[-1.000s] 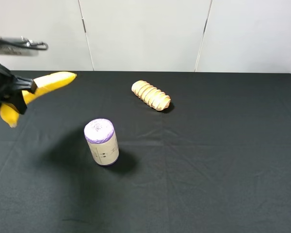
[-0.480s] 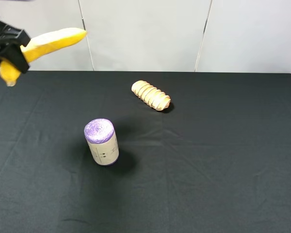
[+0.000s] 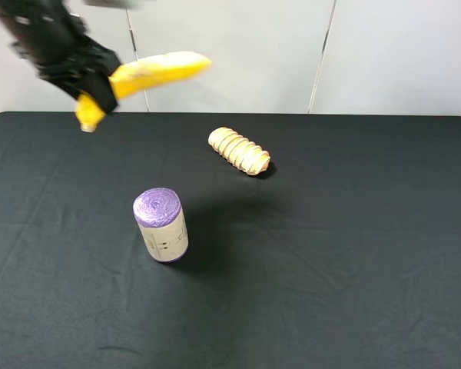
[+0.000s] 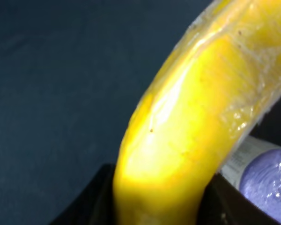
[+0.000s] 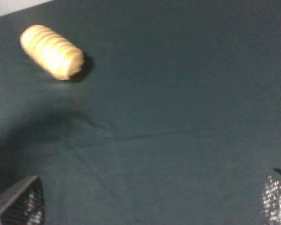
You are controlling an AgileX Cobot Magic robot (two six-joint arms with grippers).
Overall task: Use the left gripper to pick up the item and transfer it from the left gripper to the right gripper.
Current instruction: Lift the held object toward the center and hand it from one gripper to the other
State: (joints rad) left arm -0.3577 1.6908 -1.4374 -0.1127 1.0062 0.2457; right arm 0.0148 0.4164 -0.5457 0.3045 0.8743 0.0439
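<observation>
The yellow banana [image 3: 150, 74] is in the air above the table's far left, and its long end points right. My left gripper [image 3: 98, 83] is shut on it near its lower end. In the left wrist view the banana [image 4: 187, 122] runs from the bottom middle to the upper right, and the black fingers [image 4: 86, 206] clamp its base. In the right wrist view my right gripper [image 5: 147, 201] is open and empty, with only its two fingertips [image 5: 21, 201] showing above the black cloth. In the exterior view it is almost out of sight at the right edge.
A purple-topped cylinder [image 3: 160, 224] stands upright left of centre; it also shows in the left wrist view [image 4: 264, 183]. A ridged tan bread loaf [image 3: 239, 151] lies towards the back middle and shows in the right wrist view [image 5: 51, 51]. A black cloth [image 3: 330, 254] covers the table.
My left gripper has carried the banana up and then to the right, from the left edge towards the middle. The loaf and the cylinder have not moved.
</observation>
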